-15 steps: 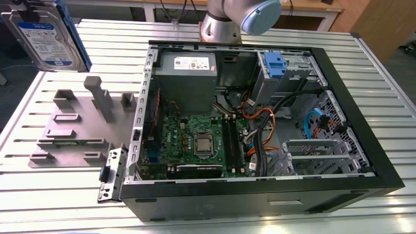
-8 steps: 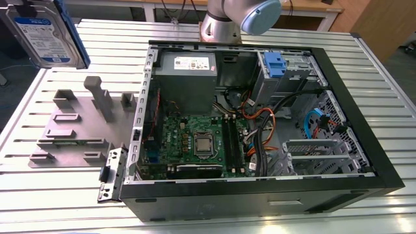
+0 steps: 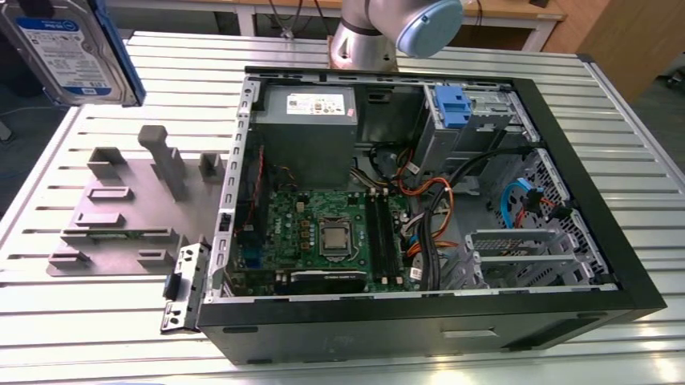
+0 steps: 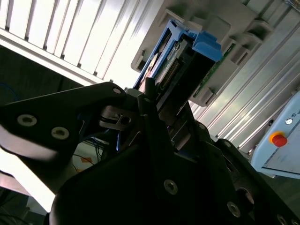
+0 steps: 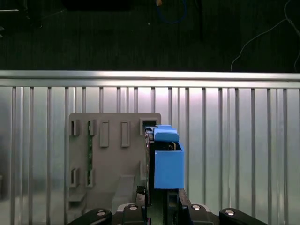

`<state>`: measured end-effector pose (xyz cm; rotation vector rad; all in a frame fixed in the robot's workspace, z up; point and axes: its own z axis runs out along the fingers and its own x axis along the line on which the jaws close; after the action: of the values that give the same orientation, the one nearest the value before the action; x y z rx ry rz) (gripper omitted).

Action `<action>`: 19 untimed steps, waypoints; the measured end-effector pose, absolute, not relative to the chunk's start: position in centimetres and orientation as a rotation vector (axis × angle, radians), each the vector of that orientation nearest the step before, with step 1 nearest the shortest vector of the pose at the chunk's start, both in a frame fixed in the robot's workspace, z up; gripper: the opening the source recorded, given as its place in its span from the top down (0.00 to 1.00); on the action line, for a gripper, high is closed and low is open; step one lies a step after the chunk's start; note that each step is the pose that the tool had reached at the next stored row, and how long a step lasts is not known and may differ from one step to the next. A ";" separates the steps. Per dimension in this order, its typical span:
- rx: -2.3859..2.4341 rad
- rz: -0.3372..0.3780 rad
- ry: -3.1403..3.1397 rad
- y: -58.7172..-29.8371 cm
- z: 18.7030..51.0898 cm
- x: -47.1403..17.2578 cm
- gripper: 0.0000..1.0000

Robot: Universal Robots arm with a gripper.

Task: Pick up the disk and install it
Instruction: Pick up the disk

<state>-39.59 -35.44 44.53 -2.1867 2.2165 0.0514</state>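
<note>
Slatted table (image 5: 234,140) holds a grey plate (image 5: 112,154); over it our gripper (image 5: 157,204) pinches the disk (image 5: 168,168) by its flat sides. We think it's stiff, heavy, breakable.

Exterior view: the arm (image 3: 370,40) shows one silver link and a pale blue joint cap, upright at the top of the view. Both wrist views: the gripper (image 5: 161,208) is black with bolted fingers (image 4: 152,117). Its jaws are clamped on the disk (image 5: 168,164), which stands edge-on between them and projects past the fingertips.
</note>
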 end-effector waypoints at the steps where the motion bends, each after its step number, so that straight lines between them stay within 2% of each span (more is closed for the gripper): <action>1: -2.187 0.051 2.216 -35.4 44.7 -39.6 0.65; 19: -2.187 0.051 2.216 -35.4 45.9 -39.6 0.65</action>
<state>-39.59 -35.44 45.90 -2.1867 2.2162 0.0511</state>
